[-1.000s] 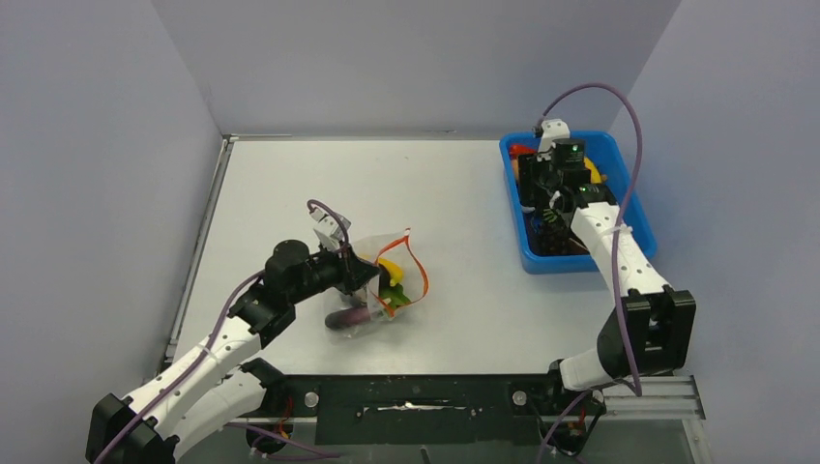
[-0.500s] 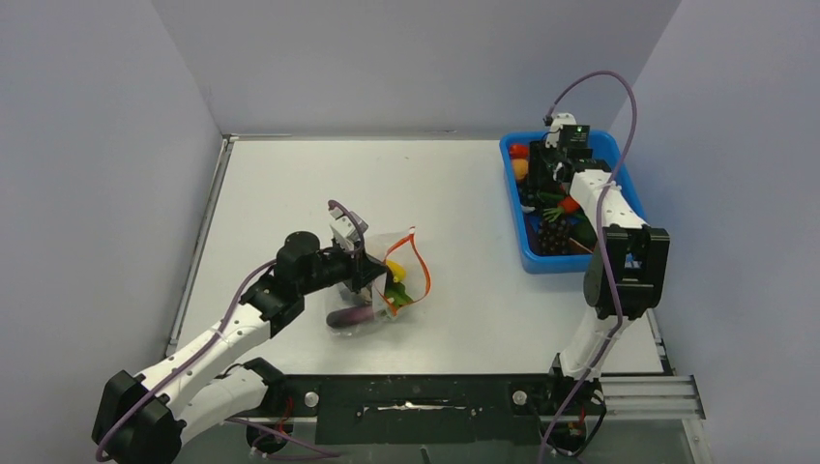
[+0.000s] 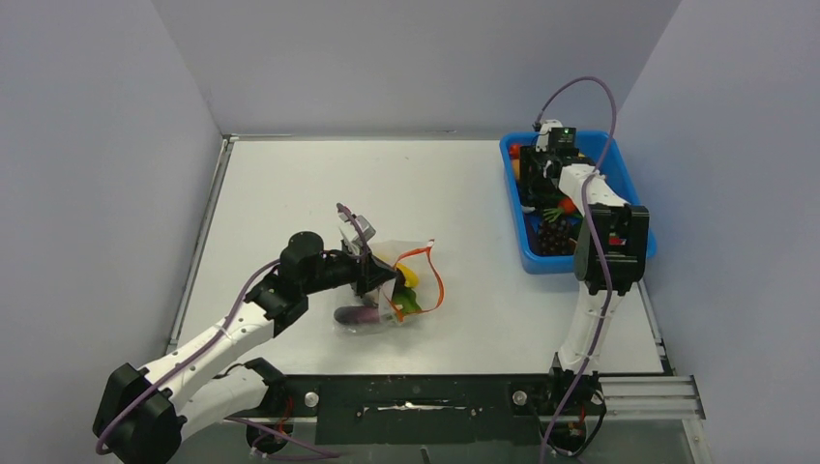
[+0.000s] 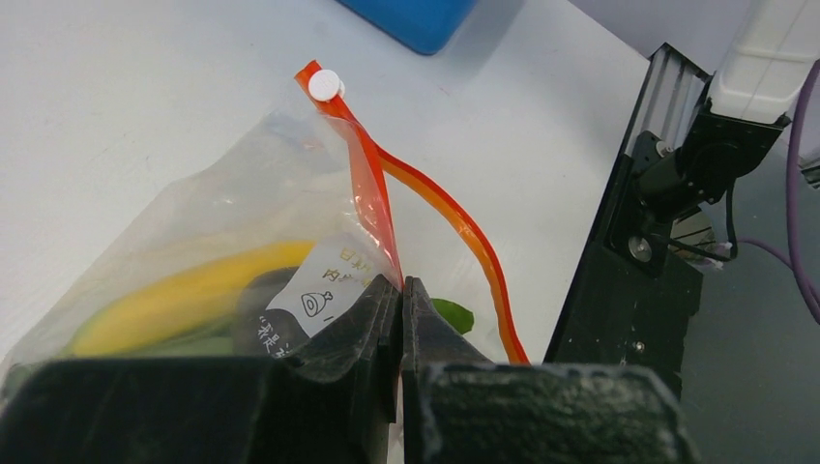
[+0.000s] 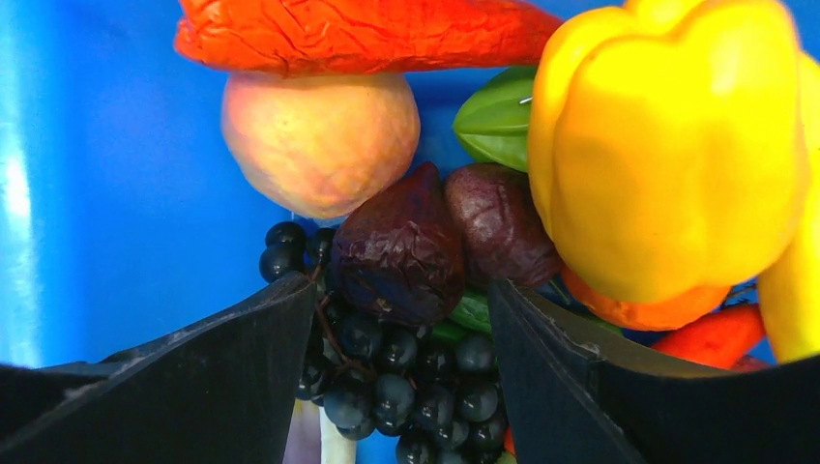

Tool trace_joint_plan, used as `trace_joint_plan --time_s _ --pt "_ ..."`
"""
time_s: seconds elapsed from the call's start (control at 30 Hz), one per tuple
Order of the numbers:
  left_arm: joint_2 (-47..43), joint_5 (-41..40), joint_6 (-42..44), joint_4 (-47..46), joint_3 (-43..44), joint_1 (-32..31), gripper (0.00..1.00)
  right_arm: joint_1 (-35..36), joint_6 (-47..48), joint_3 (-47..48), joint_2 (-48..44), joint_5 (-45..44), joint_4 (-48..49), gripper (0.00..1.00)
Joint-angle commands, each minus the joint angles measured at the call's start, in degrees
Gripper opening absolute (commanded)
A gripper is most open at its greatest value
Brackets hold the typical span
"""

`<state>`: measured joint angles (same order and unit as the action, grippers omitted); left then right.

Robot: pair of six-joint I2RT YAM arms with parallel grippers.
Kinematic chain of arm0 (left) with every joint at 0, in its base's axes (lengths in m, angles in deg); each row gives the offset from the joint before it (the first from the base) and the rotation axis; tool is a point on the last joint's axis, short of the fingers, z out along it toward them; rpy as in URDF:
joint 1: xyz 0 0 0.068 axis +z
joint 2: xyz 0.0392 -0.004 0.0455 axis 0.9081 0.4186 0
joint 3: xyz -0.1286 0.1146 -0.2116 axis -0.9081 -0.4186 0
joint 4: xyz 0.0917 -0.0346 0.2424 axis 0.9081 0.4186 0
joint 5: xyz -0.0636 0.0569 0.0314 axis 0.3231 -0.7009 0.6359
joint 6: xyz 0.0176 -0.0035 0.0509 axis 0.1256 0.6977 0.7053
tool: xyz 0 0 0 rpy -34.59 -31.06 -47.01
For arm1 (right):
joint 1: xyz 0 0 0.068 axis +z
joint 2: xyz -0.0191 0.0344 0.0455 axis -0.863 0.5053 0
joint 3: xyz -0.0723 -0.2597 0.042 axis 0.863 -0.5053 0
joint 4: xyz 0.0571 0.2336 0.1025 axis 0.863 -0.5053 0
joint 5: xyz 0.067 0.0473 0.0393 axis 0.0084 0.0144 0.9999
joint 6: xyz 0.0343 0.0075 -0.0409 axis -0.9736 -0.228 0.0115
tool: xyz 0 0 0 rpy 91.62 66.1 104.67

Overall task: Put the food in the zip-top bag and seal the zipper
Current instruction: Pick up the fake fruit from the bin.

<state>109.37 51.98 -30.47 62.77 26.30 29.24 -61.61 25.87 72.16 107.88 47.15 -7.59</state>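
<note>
The clear zip-top bag (image 3: 392,290) lies mid-table with its orange-red zipper (image 3: 431,274) looped open. A yellow banana (image 4: 174,295), a green pod and a purple aubergine (image 3: 356,314) show through it. My left gripper (image 3: 380,276) is shut on the bag's near mouth edge (image 4: 372,253), by the white label. My right gripper (image 3: 538,186) is open and empty, hovering inside the blue bin (image 3: 619,174). Between and just beyond its fingers (image 5: 222,377) lie a dark grape bunch (image 5: 406,372) and dark purple figs (image 5: 401,251). A peach (image 5: 319,140), a yellow pepper (image 5: 667,145) and a red chilli (image 5: 358,34) lie beyond.
The blue bin stands at the table's far right. Grey walls close in the table's left, back and right. A black rail (image 3: 416,396) runs along the near edge, and it also shows in the left wrist view (image 4: 638,251).
My left gripper has pulled the bag's mouth edge a little to the right. My right arm has swung upright and its gripper has moved down and sideways within the bin.
</note>
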Motion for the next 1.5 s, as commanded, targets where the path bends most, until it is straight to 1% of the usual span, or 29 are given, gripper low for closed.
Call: trace_joint_plan --time_s 0.0,0.1,0.17,0.27,0.4,0.47,0.53,0.77,1.03,1.2,1.3,1.47 --pt "-0.5 3.4 -0.7 -8.8 2.7 -0.9 0.00 -0.6 0.9 2.6 0.8 1.3 2.6 0.67" --pt "-0.4 2.7 -0.9 -8.7 2.5 -1.2 0.00 -0.8 1.0 3.0 2.1 1.7 2.9 0.65" --pt "-0.4 1.5 -1.1 -7.4 2.5 -1.3 0.00 -0.9 1.0 3.0 2.6 1.6 3.3 0.62" --pt "-0.6 1.3 -1.8 -5.1 3.3 -1.3 0.00 -0.9 1.5 3.0 2.8 1.1 3.8 0.60" --pt "-2.3 -0.4 -3.7 -4.9 2.5 -1.6 0.00 -1.0 2.5 2.7 2.6 1.7 4.6 0.51" --pt "-3.4 -0.9 -4.2 -4.6 1.8 -1.6 0.00 -1.0 2.5 2.7 2.2 1.9 4.3 0.49" --pt "-4.4 -3.2 -4.3 -4.0 1.0 -1.6 0.00 -1.0 2.1 2.1 1.0 1.7 3.8 0.47" --pt "-5.8 -4.6 -4.9 -2.8 0.2 -1.6 0.00 -1.0 -0.9 -2.1 -6.3 0.1 3.5 0.43" --pt "-5.9 -5.4 -7.3 -3.4 -0.4 -1.7 0.00 -0.5 -5.8 -9.1 -16.0 0.1 3.2 0.42" --pt "-6.3 -4.5 -10.4 -4.6 0.0 -1.7 0.00 -0.2 -8.5 -13.9 -21.3 0.7 2.5 0.42" --pt "-6.9 -4.1 -11.9 -6.1 -0.6 -1.7 0.00 1.3 -9.6 -18.0 -25.4 1.7 2.3 0.43" --pt "-7.4 -4.3 -14.3 -7.1 -1.4 -1.7 0.00 3.3 -10.5 -22.9 -32.4 -0.1 -0.2 0.44"
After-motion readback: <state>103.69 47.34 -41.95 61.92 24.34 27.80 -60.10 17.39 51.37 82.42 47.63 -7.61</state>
